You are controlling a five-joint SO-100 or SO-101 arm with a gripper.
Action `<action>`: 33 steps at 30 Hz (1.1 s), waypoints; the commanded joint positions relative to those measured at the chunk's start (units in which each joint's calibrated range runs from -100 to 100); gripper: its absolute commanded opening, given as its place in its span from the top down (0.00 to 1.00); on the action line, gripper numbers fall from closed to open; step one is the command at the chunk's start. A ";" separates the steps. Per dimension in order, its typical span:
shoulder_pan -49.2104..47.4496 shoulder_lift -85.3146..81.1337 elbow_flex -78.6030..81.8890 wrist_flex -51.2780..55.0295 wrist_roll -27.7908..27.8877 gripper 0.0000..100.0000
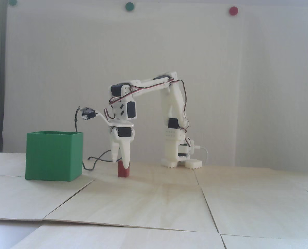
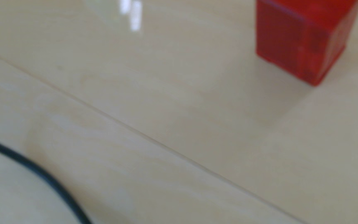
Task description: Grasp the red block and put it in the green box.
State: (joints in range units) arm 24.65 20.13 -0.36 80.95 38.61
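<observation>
Red block [image 1: 123, 170] stands on the worktop [image 1: 154, 205] just right of the green box [image 1: 52, 158] in the fixed view, jaws apart astride its top, neither gripped nor lifted yet

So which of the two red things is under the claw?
The red block standing on the table, right of the green box; the red dot is on the wall.

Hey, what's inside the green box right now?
The fixed view shows only the green box from the side; its walls hide the interior. The red block stands outside on the table, beside it.
</observation>
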 commanded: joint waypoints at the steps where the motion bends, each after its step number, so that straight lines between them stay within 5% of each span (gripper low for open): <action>1: 0.64 -0.59 -0.35 -0.59 0.49 0.62; 14: 0.32 -0.59 -0.35 -0.59 0.69 0.69; 33: -5.15 -0.67 -0.26 0.00 8.56 0.70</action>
State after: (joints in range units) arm 19.91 20.13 -0.36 80.95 46.67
